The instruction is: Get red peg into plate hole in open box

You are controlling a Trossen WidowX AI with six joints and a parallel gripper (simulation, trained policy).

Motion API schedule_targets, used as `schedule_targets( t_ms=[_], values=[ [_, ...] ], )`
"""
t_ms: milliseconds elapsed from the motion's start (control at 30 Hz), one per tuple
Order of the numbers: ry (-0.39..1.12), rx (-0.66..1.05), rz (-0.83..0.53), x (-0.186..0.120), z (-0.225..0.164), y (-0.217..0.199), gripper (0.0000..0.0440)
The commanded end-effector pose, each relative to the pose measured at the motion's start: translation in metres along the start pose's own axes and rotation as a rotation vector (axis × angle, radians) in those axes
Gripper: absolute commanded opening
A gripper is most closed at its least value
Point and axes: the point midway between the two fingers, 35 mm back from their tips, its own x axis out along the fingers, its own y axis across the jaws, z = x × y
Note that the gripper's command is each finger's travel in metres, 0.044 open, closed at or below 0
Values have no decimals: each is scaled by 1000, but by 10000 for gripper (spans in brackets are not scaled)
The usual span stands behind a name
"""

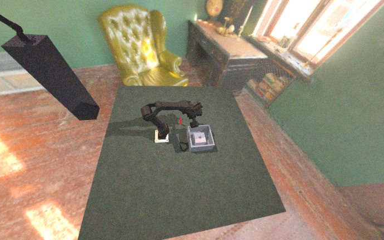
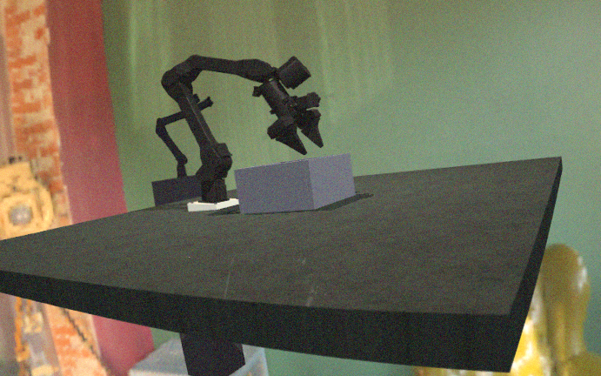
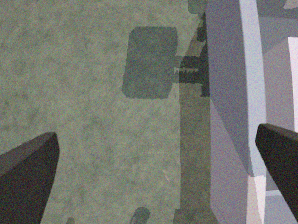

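The red peg [image 1: 180, 121] is on the table between the arm and the open box, outside it; whether it stands or lies is hard to tell. The grey-blue box [image 1: 201, 148] [image 2: 274, 189] [image 3: 226, 65] holds a pale plate [image 1: 197, 141] with a small dark hole at its bottom. My gripper [image 2: 313, 149] [image 3: 161, 138] is open and empty, above the level of the box rim. In the wrist view the right finger overlaps the box wall and the left finger is over the table. The peg does not show in the wrist view or the exterior view.
The arm's white base plate [image 1: 157, 140] [image 2: 196, 206] sits on the dark table [image 1: 169, 190] [image 2: 386, 252], left of the box in the top and exterior views. Shadows of the arm fall on the table beside the box. A yellow armchair and a desk stand beyond the table.
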Motion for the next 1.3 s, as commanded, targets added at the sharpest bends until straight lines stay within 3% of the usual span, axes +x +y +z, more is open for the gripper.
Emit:
schedule_targets(
  t_ms=[0, 633, 933, 1267],
  values=[
    [65, 95, -18, 0, -13, 4, 440],
    [363, 598, -220, -12, -86, 37, 440],
    [381, 666, -288, -2, -103, 46, 440],
    [354, 667, -335, 33, -123, 43, 440]
  ],
)
